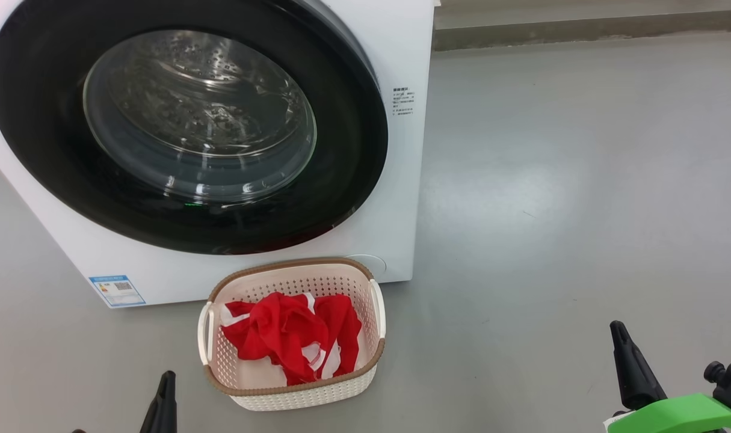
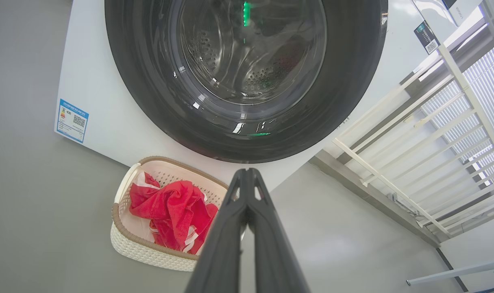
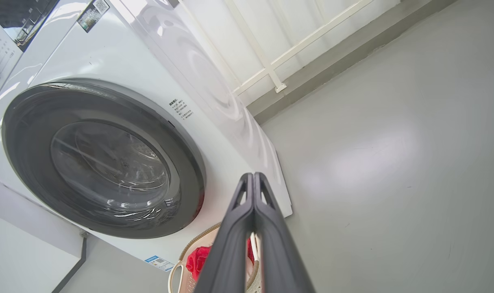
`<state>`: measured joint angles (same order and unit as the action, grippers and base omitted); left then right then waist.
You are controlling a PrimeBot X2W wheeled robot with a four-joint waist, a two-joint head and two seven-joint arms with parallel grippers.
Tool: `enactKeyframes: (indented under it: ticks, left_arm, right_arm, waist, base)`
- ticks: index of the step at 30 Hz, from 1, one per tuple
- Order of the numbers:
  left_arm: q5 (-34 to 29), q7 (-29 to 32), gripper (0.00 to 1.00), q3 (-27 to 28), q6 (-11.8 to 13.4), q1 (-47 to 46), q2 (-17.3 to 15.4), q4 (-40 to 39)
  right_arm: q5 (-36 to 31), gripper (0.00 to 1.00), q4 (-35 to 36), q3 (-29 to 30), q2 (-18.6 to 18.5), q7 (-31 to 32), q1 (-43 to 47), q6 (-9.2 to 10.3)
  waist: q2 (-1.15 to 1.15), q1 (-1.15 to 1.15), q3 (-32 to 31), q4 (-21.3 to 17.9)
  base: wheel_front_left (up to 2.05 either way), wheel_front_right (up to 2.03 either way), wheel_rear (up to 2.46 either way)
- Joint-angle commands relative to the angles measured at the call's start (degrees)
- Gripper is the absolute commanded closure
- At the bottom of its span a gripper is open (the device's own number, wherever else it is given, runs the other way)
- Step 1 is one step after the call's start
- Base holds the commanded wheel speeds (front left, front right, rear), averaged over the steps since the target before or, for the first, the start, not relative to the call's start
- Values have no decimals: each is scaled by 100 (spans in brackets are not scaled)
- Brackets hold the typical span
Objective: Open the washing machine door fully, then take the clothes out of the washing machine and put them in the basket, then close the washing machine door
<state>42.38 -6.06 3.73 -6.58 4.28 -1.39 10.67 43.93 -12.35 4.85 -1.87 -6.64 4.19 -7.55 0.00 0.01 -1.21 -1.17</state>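
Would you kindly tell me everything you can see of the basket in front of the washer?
The basket is a small cream-white perforated plastic tub, a rounded rectangle with a brown woven-look rim and white side handles. It stands upright on the grey floor, right in front of the washing machine; whether the two touch is unclear. Red clothes with white trim lie bunched inside it, mostly below the rim.

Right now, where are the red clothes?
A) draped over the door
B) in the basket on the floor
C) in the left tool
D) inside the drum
B: the red clothes lie bunched inside the basket, which stands on the floor in front of the washing machine.
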Motion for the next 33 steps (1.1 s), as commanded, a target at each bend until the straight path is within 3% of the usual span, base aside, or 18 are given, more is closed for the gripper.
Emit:
enactKeyframes:
  ticks: [1,33]
  left_arm:
    - [196,43,100,107,-36,-243,-88,-98]
    - [2243,564,100,182,-60,-588,-114,90]
  right_arm:
    - [206,100,120,-9,-83,43,-304,3]
    - [2188,100,-2,61,-96,583,-618,4]
  waist:
    - [0,-1,3,2]
    - [0,-1,61,51]
  base:
    - [0,0,0]
    - [0,0,0]
